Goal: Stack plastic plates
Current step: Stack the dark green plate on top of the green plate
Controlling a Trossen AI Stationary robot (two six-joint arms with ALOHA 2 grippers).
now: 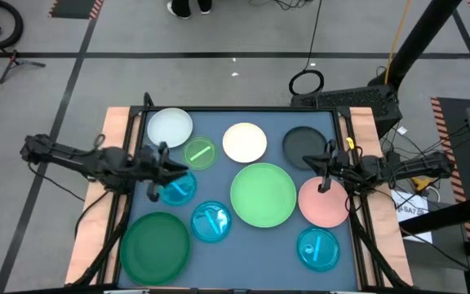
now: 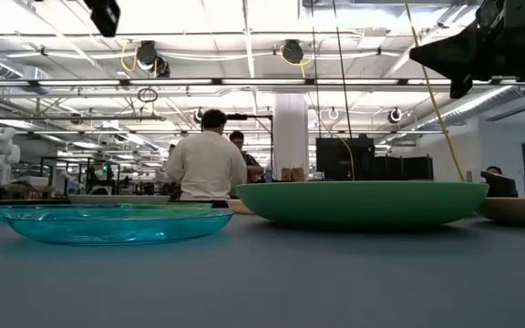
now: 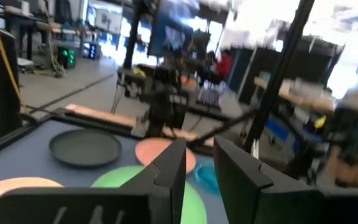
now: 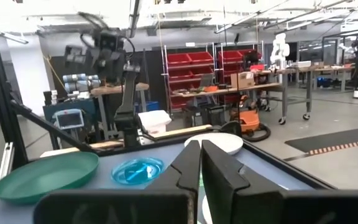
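Observation:
Ten round plates lie flat and apart on the dark table: pale blue (image 1: pixel 170 126), lime (image 1: pixel 200 153), white (image 1: pixel 244 141), dark grey (image 1: pixel 304 147), light green (image 1: pixel 263 194), pink (image 1: pixel 325 202), dark green (image 1: pixel 154 247) and three cyan ones (image 1: pixel 176 188) (image 1: pixel 211 221) (image 1: pixel 318 248). My left gripper (image 1: pixel 175 169) (image 3: pixel 199 146) hovers open, with a narrow gap, between the lime plate and a cyan one. My right gripper (image 1: pixel 323 167) (image 4: pixel 201 149) hangs shut between the dark grey and pink plates. Both are raised and touch nothing.
A raised black frame (image 1: pixel 243 109) borders the table, with wooden strips (image 1: pixel 113 147) along its left and right sides. In the low view the light green plate (image 2: pixel 363 202) and a cyan plate (image 2: pixel 117 223) stand nearest. People (image 2: pixel 206 164) stand in the room beyond the table.

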